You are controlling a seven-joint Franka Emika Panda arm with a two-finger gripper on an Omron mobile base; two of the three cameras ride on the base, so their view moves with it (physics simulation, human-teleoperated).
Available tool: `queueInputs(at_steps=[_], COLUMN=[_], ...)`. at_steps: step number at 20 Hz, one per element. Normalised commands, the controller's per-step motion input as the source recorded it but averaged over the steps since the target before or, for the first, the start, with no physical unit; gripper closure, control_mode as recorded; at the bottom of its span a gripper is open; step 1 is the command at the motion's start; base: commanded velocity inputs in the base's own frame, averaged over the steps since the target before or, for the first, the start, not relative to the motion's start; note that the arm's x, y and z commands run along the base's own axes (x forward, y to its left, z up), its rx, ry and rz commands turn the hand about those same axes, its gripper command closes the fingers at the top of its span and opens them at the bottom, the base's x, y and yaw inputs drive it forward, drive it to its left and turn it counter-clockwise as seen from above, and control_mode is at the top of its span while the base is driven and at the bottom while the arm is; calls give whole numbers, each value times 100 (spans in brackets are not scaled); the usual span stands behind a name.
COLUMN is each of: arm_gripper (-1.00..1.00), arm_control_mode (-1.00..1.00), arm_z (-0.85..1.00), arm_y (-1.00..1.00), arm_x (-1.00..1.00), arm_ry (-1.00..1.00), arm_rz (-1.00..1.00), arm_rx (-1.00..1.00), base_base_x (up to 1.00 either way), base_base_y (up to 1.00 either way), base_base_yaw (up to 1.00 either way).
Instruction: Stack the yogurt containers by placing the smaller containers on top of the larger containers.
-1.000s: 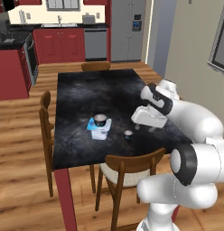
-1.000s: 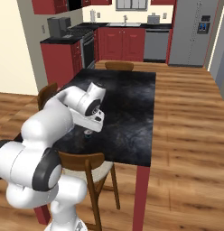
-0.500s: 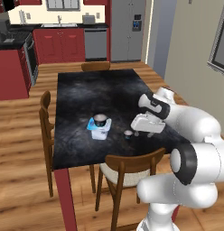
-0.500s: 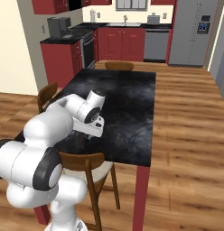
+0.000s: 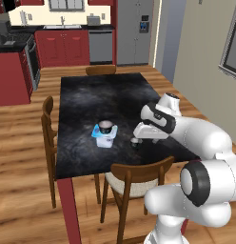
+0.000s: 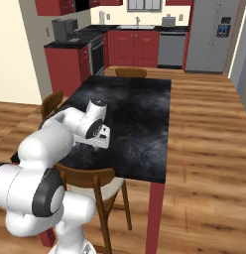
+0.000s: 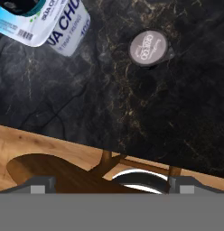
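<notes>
The larger container is a squarish white tub (image 5: 104, 137) with a teal top in the middle of the black table (image 5: 91, 100). One smaller container, a dark cup (image 5: 105, 126), sits on top of it. A second small cup (image 5: 135, 141) stands alone on the table to the tub's right. My gripper (image 5: 138, 136) hangs open just above and beside this loose cup, holding nothing. In the hand view the cup's round pale lid (image 7: 148, 47) lies ahead of the wide-apart fingertips (image 7: 41, 183), and the tub (image 7: 50, 22) is at the upper left.
A wooden chair (image 5: 139, 177) stands at the table's near edge, right under my hand, and its back also shows from the hand (image 7: 64, 173). Other chairs stand at the left side (image 5: 47, 125) and far end (image 5: 101, 70). Red kitchen cabinets (image 5: 67, 47) line the back.
My hand has come down and slightly toward the near edge, ending low over the loose cup. The jaws stayed open, and the tub and both cups have not moved.
</notes>
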Motion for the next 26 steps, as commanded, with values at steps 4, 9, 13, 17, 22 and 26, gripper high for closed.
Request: queueInputs(at_steps=[4,9,13,17,22,26], arm_gripper=[-100,-100,-100,-100,-100,-100], arm_control_mode=[-100,-100,-100,-100,-100,-100], arm_z=[-7,-7,-13,-8,-12,-11], arm_y=[18,4,0,0,-1,0], arm_x=[8,5,0,3,16,25], arm_ry=[-19,-11,-1,0,0,0], arm_rz=[-10,-10,-11,-7,-3,-2], arm_rx=[-16,-12,-7,-1,0,0], base_base_x=[0,0,0,0,0,0], base_base_y=[0,0,0,0,0,0], base_base_yaw=[0,0,0,0,0,0])
